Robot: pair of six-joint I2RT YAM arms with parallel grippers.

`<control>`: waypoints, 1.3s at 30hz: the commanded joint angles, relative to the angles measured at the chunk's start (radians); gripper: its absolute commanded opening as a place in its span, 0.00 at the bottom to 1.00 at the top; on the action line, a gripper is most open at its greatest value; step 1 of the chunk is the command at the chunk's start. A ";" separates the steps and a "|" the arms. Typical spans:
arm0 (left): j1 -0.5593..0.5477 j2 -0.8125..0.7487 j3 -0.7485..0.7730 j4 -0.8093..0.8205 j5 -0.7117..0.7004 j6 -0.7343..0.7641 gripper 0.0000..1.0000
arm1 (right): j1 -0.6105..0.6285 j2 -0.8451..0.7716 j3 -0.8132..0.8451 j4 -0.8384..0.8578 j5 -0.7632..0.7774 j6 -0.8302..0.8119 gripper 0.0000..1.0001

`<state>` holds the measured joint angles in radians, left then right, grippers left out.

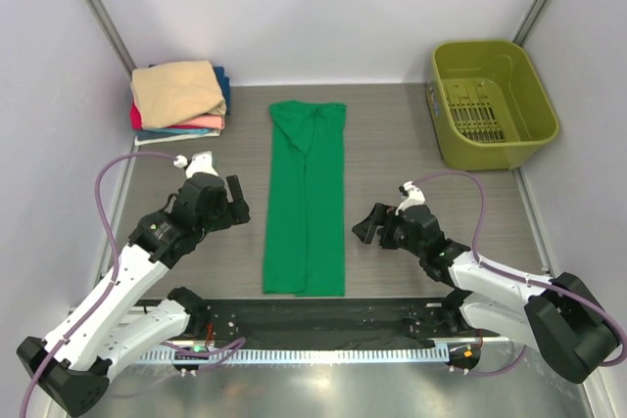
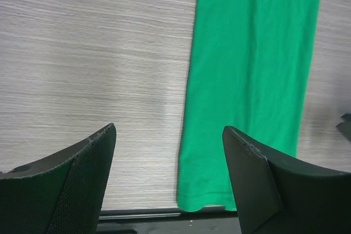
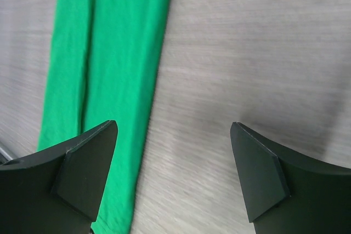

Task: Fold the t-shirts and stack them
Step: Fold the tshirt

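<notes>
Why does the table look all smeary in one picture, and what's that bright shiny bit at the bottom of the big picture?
Right wrist view: the table grain is smeared and the green shirt looks soft-edged, probably motion blur. Left wrist view: the grain is much crisper. Top view: light glares off the metal strip at the near edge.

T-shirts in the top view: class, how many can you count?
5. The green t-shirt lies as a long strip in the middle; the tan t-shirt, pink t-shirt, red t-shirt and blue t-shirt are stacked far left. More may be hidden between them.
</notes>
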<state>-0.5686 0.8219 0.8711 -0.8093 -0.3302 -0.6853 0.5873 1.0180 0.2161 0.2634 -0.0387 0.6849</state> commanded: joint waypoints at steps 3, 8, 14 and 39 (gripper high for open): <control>0.004 -0.043 -0.030 0.018 -0.009 0.098 0.79 | 0.000 0.011 0.003 0.168 0.057 0.015 0.90; 0.004 -0.038 -0.037 0.015 -0.020 0.101 0.79 | 0.000 -0.001 0.014 0.096 0.024 0.030 0.90; 0.004 0.008 -0.027 0.010 -0.003 0.102 0.79 | 0.075 -0.038 -0.018 0.042 -0.003 0.134 0.88; 0.003 0.013 -0.363 0.193 0.224 -0.249 0.73 | 0.359 0.011 0.035 -0.154 0.171 0.243 0.87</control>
<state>-0.5686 0.8875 0.5449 -0.6971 -0.1589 -0.8375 0.9283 1.0424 0.2470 0.1791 0.1078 0.8936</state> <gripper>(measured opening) 0.741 0.873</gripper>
